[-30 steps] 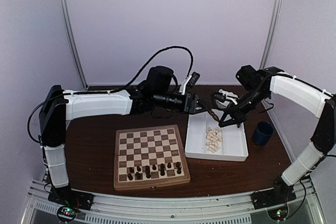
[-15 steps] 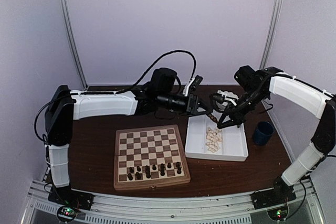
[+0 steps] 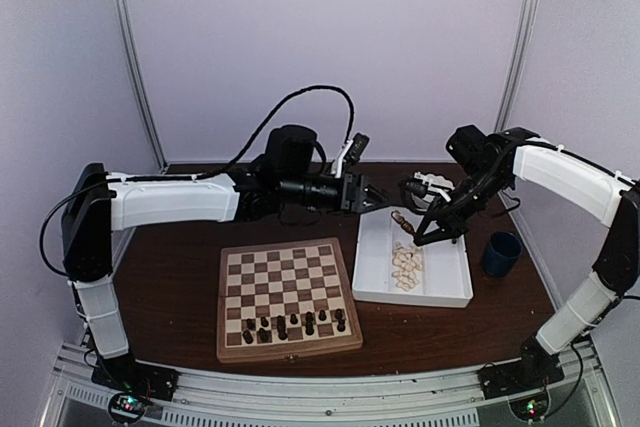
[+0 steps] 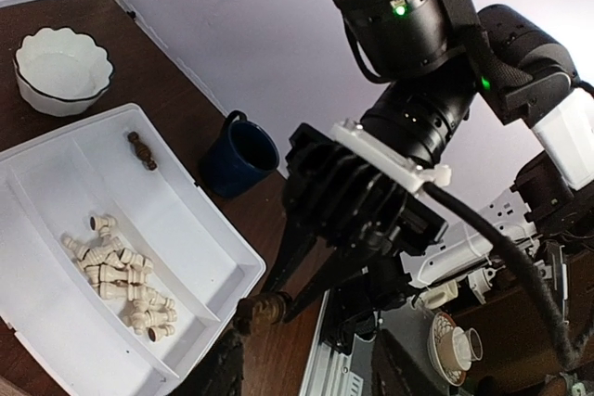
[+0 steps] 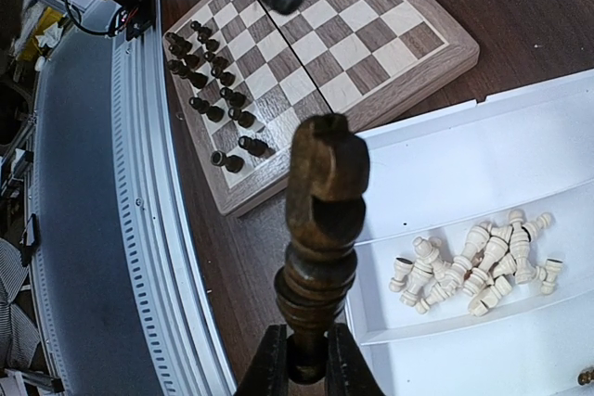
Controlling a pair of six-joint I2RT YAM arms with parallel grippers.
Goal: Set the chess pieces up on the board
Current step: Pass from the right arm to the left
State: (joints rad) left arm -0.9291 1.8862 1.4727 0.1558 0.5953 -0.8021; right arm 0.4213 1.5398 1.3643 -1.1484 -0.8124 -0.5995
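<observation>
Left gripper (image 3: pixel 374 197): drew back from the tray (image 3: pixel 455 282), fingers parted, empty.
Right gripper (image 5: pixel 304 351): pinched the dark knight (image 5: pixel 321 192) by its base.
Meaning: handover likely unfinished; knight not on the board (image 3: pixel 290 275).

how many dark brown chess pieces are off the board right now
2. One dark brown turned wooden chess piece lies in the white divided plastic tray; a second dark piece stands clamped in the right end effector. More may be hidden from view.

Probably a robotics lab: plain pale booth walls (image 3: pixel 330 37), aluminium mounting rail (image 3: pixel 320 387) along the table (image 3: pixel 170 277).
</observation>
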